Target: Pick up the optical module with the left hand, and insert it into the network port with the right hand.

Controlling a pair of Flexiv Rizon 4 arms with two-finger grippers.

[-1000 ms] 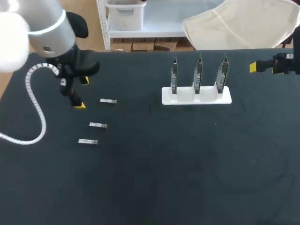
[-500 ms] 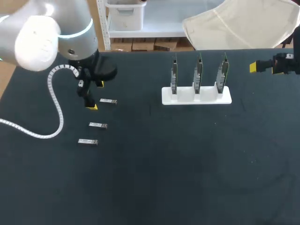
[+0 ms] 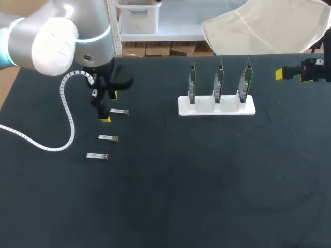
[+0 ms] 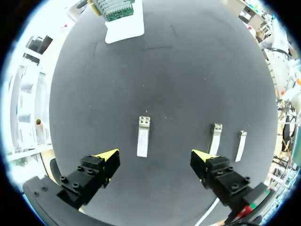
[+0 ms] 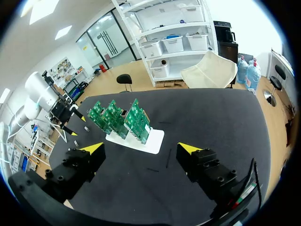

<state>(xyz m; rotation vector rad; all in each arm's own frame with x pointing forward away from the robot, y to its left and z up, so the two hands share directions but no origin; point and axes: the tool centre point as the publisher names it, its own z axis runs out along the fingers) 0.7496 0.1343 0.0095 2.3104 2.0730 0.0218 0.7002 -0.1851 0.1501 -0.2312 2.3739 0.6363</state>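
Plainly the optical module [image 4: 143,136] is a slim, flat bar of silvery metal with a pale face. It lies flat on the dark tabletop [image 3: 170,196], lengthwise between and just ahead of the fingers of my left claw [image 4: 154,155], which is spread wide and holds nothing. A second module [image 4: 215,137] and a third module [image 4: 241,145] lie beside it, past one finger.

I judge it light and rigid, its smooth casing likely to slip. I would pinch it across the two long narrow sides near the middle, leaving one end free for the handover. My right claw [image 5: 141,148] is also spread and empty, off to the side of the white rack [image 3: 217,105] of green boards [image 3: 219,77].
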